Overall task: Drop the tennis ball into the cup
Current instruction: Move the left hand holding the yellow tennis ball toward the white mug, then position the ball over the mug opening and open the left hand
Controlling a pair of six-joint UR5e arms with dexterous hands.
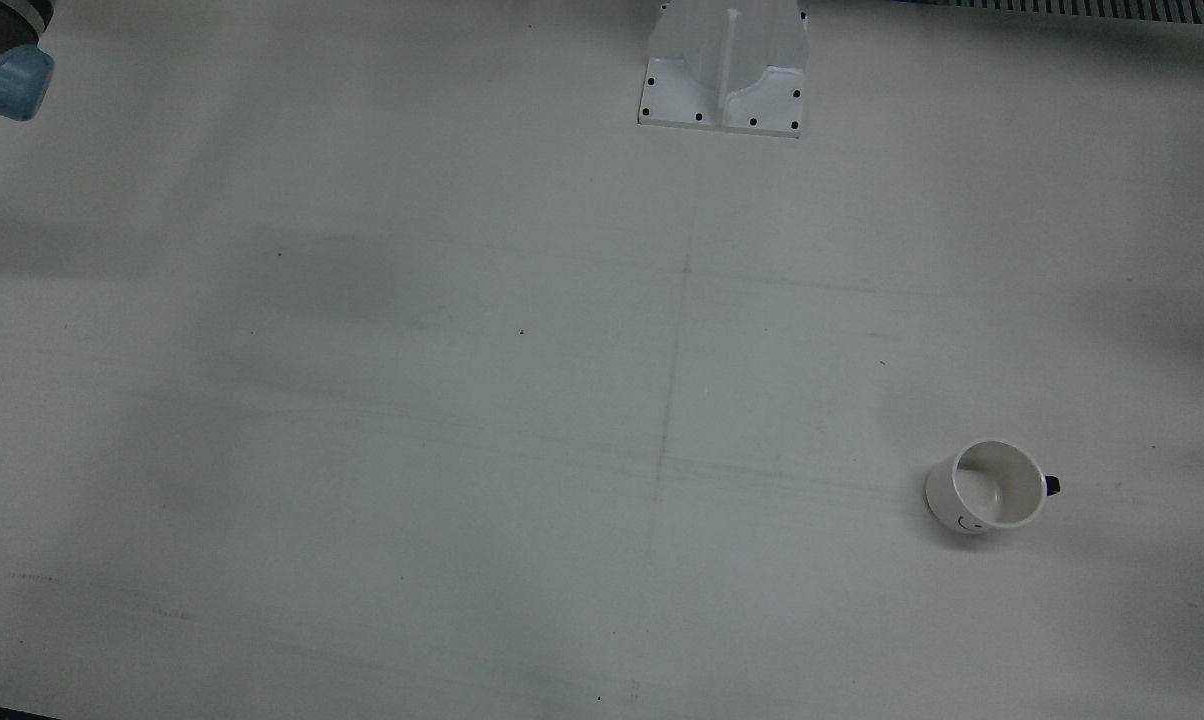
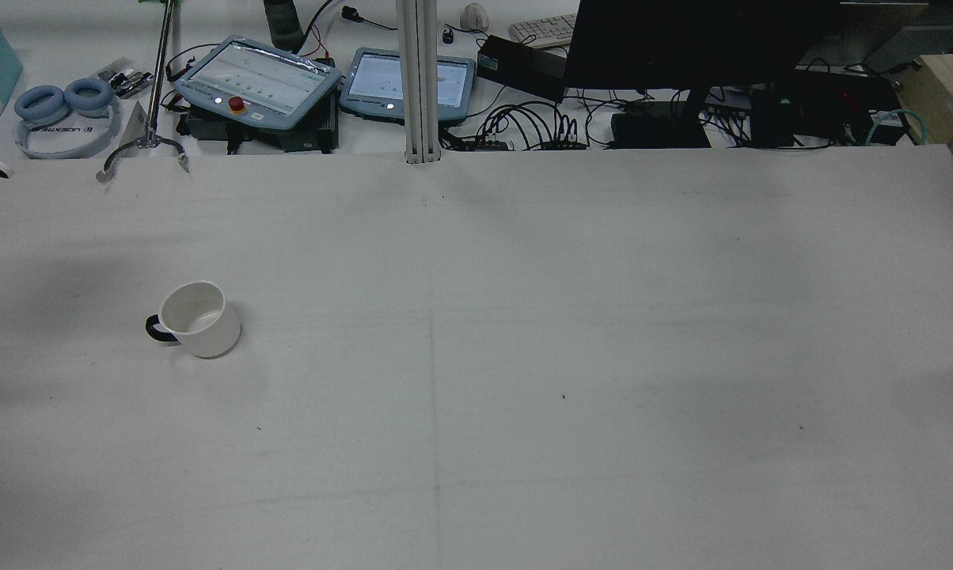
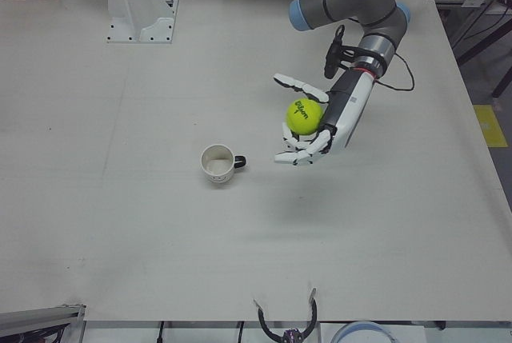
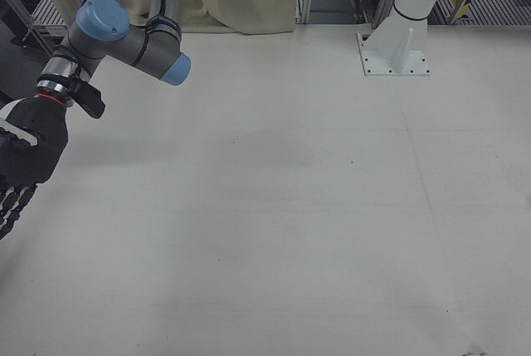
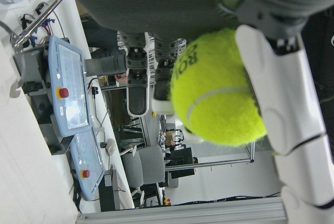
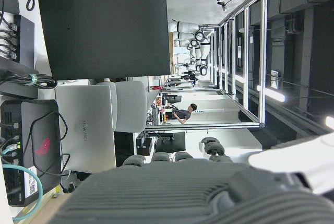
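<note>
A white cup [image 3: 218,163] with a dark handle stands upright on the table; it also shows in the front view [image 1: 987,487] and the rear view [image 2: 195,319], and nothing shows inside it. My left hand [image 3: 316,123] holds a yellow tennis ball [image 3: 305,116] in its palm, fingers curled around it, above the table and to the right of the cup in the left-front view. The left hand view shows the ball [image 5: 216,88] pressed against the palm. My right hand [image 4: 21,161] hangs at the left edge of the right-front view, fingers apart and empty.
One white pedestal stands at the table's robot side [image 3: 140,7] [image 4: 398,41]. Beyond the table's far edge in the rear view lie two teach pendants [image 2: 259,79], blue headphones [image 2: 61,103], cables and a dark monitor [image 2: 682,39].
</note>
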